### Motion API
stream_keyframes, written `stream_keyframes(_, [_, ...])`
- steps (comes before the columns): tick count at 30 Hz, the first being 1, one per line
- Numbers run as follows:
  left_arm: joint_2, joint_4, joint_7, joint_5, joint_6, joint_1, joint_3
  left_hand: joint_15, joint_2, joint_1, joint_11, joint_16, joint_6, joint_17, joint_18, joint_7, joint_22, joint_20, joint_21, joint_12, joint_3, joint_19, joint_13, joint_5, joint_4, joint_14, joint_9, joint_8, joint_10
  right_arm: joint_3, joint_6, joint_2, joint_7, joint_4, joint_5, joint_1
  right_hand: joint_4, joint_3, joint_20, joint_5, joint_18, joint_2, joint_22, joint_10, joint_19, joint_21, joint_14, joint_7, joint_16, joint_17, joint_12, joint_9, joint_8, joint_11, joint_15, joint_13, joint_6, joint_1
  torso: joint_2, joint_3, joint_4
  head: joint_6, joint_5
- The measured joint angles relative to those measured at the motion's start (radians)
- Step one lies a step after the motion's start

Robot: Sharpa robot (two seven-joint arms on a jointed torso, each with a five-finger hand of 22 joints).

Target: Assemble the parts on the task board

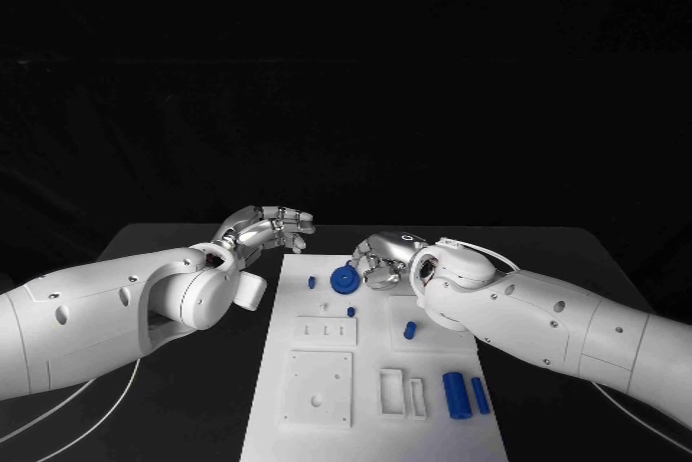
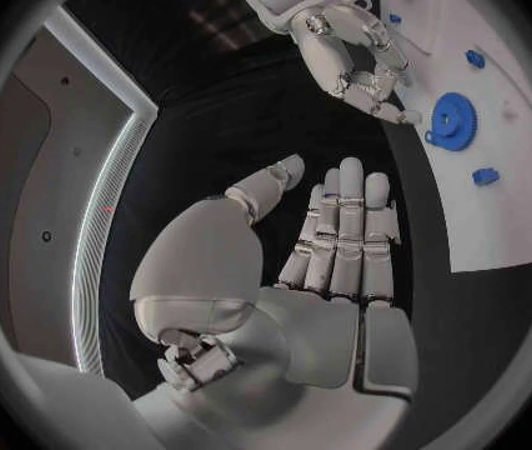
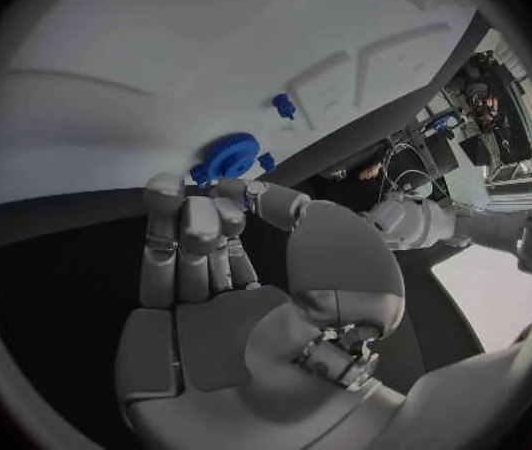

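Note:
The white task board (image 1: 378, 422) lies in the middle of the black table. At its far end a blue gear (image 1: 345, 279) lies flat on the board. My right hand (image 1: 384, 260) is beside it, fingers curled, and its fingertips (image 3: 231, 186) are just short of the gear's rim. The left wrist view shows the same gap between right hand (image 2: 356, 65) and gear (image 2: 451, 122). My left hand (image 1: 268, 228) hovers off the board's far left corner. Its fingers (image 2: 345, 232) are slightly bent and close together, and it holds nothing.
Small blue pegs lie on the board: one (image 1: 312, 281) left of the gear, one (image 1: 351, 311) just nearer, one (image 1: 410, 330) on a raised plate. Two blue cylinders (image 1: 457, 394) lie near the right edge. White raised blocks (image 1: 319, 387) sit on the near half.

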Motion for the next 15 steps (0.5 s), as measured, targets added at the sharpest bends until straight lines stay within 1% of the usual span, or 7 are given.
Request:
stream_keyframes(2, [0.000, 0.000, 0.000, 0.000, 0.000, 0.000, 0.000, 0.000, 0.000, 0.000, 0.000, 0.000, 0.000, 0.000, 0.000, 0.000, 0.000, 0.000, 0.000, 0.000, 0.000, 0.000, 0.000, 0.000, 0.000, 0.000, 0.000, 0.000, 0.000, 0.000, 0.008, 0.006, -0.004, -0.002, -0.006, -0.001, 0.002, 0.007, 0.000, 0.000, 0.000, 0.000, 0.000, -0.004, 0.000, 0.000, -0.002, -0.003, 0.000, 0.000, 0.002, 0.000, -0.001, -0.004, -0.005, 0.000, -0.004, -0.002, 0.000, 0.0000, -0.0003, -0.001, 0.000])
stream_keyframes(8, [0.001, 0.001, 0.000, -0.001, 0.000, 0.000, 0.000, 0.000, 0.000, 0.000, 0.000, 0.000, 0.000, 0.000, 0.000, 0.000, -0.001, 0.000, 0.000, 0.000, 0.000, 0.000, 0.000, 0.000, 0.000, 0.000, 0.000, 0.000, 0.000, -0.002, 0.023, 0.020, -0.013, -0.016, -0.023, -0.005, 0.004, 0.018, 0.000, -0.023, 0.000, 0.008, 0.000, -0.004, 0.000, 0.000, -0.002, -0.006, 0.000, 0.000, 0.003, 0.001, -0.005, -0.004, -0.005, -0.001, -0.022, -0.015, 0.000, 0.0003, -0.0011, -0.003, 0.000])
stream_keyframes(12, [0.000, 0.003, 0.000, -0.001, 0.000, 0.000, 0.000, 0.000, 0.000, 0.000, 0.000, 0.000, 0.000, 0.000, 0.001, 0.000, -0.001, 0.000, 0.000, 0.000, 0.000, 0.000, 0.000, 0.000, 0.000, 0.000, 0.000, 0.000, 0.000, -0.006, 0.029, 0.027, -0.019, -0.025, -0.031, -0.006, 0.007, 0.021, 0.000, -0.023, 0.000, 0.008, 0.000, -0.004, 0.000, 0.000, -0.002, -0.004, 0.000, 0.000, 0.003, 0.003, -0.005, -0.004, -0.005, -0.001, -0.024, -0.015, -0.001, 0.0013, -0.0023, -0.004, 0.000])
stream_keyframes(15, [0.000, 0.003, 0.000, -0.001, 0.000, 0.000, 0.000, 0.000, 0.000, 0.000, 0.000, 0.000, 0.000, 0.000, 0.001, 0.000, -0.001, 0.000, 0.000, 0.000, 0.000, 0.000, 0.000, 0.000, 0.000, 0.000, 0.000, 0.000, 0.000, -0.007, 0.031, 0.030, -0.020, -0.029, -0.037, -0.007, 0.007, 0.021, 0.000, -0.024, 0.000, 0.008, 0.000, -0.004, 0.000, 0.000, -0.002, -0.004, 0.000, 0.000, 0.003, 0.005, -0.005, -0.004, -0.005, -0.001, -0.024, -0.015, -0.001, 0.0015, -0.0030, -0.005, 0.001])
